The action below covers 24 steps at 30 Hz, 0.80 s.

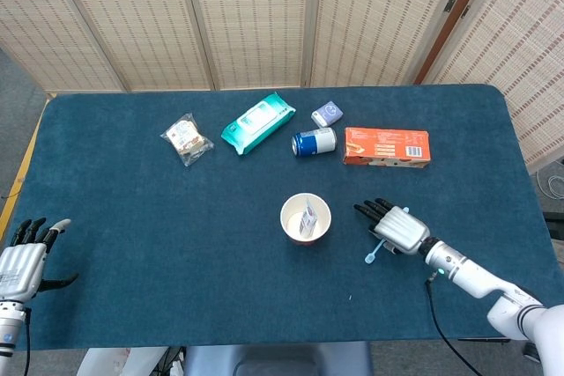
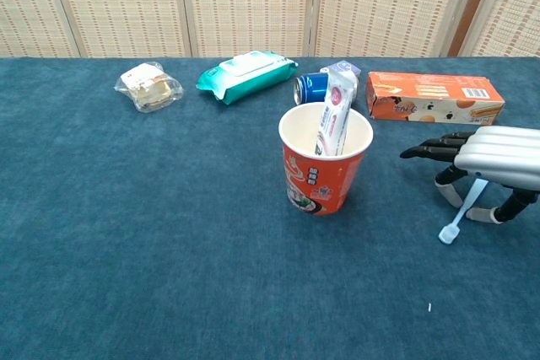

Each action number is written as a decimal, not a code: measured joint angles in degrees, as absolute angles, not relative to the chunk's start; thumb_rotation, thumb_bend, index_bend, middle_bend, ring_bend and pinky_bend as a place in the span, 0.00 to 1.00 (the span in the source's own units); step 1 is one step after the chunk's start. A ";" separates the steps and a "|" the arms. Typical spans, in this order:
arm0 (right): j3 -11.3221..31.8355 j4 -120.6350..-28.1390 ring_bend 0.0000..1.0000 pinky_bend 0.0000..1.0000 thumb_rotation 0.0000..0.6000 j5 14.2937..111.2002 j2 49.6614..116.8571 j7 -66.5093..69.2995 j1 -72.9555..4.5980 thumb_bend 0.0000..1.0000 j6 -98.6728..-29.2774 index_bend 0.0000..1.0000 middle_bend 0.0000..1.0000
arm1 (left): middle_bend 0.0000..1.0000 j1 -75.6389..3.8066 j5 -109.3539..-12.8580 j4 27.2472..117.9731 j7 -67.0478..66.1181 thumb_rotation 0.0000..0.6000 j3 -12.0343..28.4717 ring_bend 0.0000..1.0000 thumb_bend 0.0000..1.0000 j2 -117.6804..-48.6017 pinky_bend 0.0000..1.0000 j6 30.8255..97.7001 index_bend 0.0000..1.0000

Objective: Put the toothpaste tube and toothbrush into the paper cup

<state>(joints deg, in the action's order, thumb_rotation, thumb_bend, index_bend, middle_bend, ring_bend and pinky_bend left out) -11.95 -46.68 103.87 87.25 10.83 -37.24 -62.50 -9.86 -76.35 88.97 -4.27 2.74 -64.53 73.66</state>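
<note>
- The toothbrush (image 2: 462, 211) looks light, stiff and thin, so we judge it prone to pivot; a hold near mid-handle suits it.
- Our right robot hand (image 2: 494, 163) pinches its handle under the palm, head end angled down just above the worktop (image 2: 169, 233), near the paper cup (image 2: 324, 170).
- The toothpaste tube (image 2: 334, 115) stands inside the cup.
- That hand hovers palm-down, fingers pointing toward the cup.
- Our left robot hand (image 1: 22, 261) rests spread at the worktop's edge, holding nothing.
</note>
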 measured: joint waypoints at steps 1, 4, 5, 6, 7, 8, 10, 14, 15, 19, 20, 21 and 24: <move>-11.92 -46.83 0.00 0.14 1.00 103.83 87.17 10.91 -37.20 0.29 -62.71 0.58 0.00 | 0.27 -9.87 -76.34 88.95 -4.29 1.00 2.75 0.09 0.00 -64.53 0.00 73.64 0.15; -11.74 -47.54 0.00 0.14 1.00 103.62 86.80 11.24 -37.02 0.29 -63.26 0.58 0.00 | 0.27 -9.88 -76.28 88.89 -4.33 1.00 2.73 0.09 0.00 -64.56 0.00 73.57 0.15; -11.67 -47.85 0.00 0.14 1.00 103.53 86.63 11.35 -36.95 0.29 -63.45 0.59 0.00 | 0.27 -9.89 -76.30 88.87 -4.39 1.00 2.73 0.09 0.00 -64.58 0.00 73.57 0.15; -11.59 -48.20 0.00 0.14 1.00 103.43 86.44 11.44 -36.88 0.29 -63.65 0.59 0.00 | 0.27 -9.90 -76.30 88.87 -4.45 1.00 2.72 0.09 0.00 -64.61 0.00 73.57 0.15; -11.48 -48.69 0.00 0.14 1.00 103.31 86.15 11.50 -36.78 0.29 -63.94 0.59 0.00 | 0.27 -9.91 -76.30 88.87 -4.50 1.00 2.71 0.09 0.00 -64.62 0.00 73.56 0.15; -11.41 -49.07 0.00 0.14 1.00 103.23 85.91 11.51 -36.70 0.29 -64.15 0.59 0.00 | 0.27 -9.93 -76.31 88.86 -4.54 1.00 2.69 0.09 0.00 -64.64 0.00 73.51 0.15; -11.25 -49.95 0.00 0.14 1.00 103.07 85.34 11.42 -36.53 0.29 -64.56 0.59 0.00 | 0.27 -9.94 -76.29 88.85 -4.64 1.00 2.68 0.09 0.00 -64.67 0.00 73.48 0.15; -10.89 -51.56 0.00 0.14 1.00 102.69 84.43 11.23 -36.18 0.29 -65.29 0.59 0.00 | 0.27 -9.99 -76.21 88.85 -4.93 1.00 2.62 0.09 0.00 -64.77 0.00 73.34 0.15; -10.78 -51.93 0.00 0.14 1.00 102.59 84.24 11.24 -36.10 0.29 -65.47 0.59 0.00 | 0.27 -10.00 -76.18 88.85 -5.00 1.00 2.62 0.09 0.00 -64.79 0.00 73.32 0.15; -10.32 -53.57 0.00 0.14 1.00 102.16 83.46 11.44 -35.72 0.29 -66.23 0.59 0.00 | 0.27 -10.03 -76.08 88.87 -5.07 1.00 2.61 0.09 0.00 -64.80 0.00 73.22 0.15; -10.24 -53.88 0.00 0.14 1.00 102.10 83.31 11.46 -35.65 0.29 -66.38 0.59 0.00 | 0.27 -10.03 -76.07 88.87 -5.07 1.00 2.61 0.09 0.00 -64.81 0.00 73.20 0.15; -10.18 -54.18 0.00 0.14 1.00 102.07 83.16 11.45 -35.58 0.29 -66.53 0.59 0.00 | 0.27 -10.04 -76.06 88.87 -5.05 1.00 2.60 0.09 0.00 -64.80 0.00 73.18 0.15; -9.97 -55.14 0.00 0.14 1.00 101.99 82.75 11.41 -35.38 0.29 -66.97 0.59 0.00 | 0.27 -10.05 -76.08 88.88 -5.07 1.00 2.58 0.09 0.00 -64.80 0.00 73.17 0.15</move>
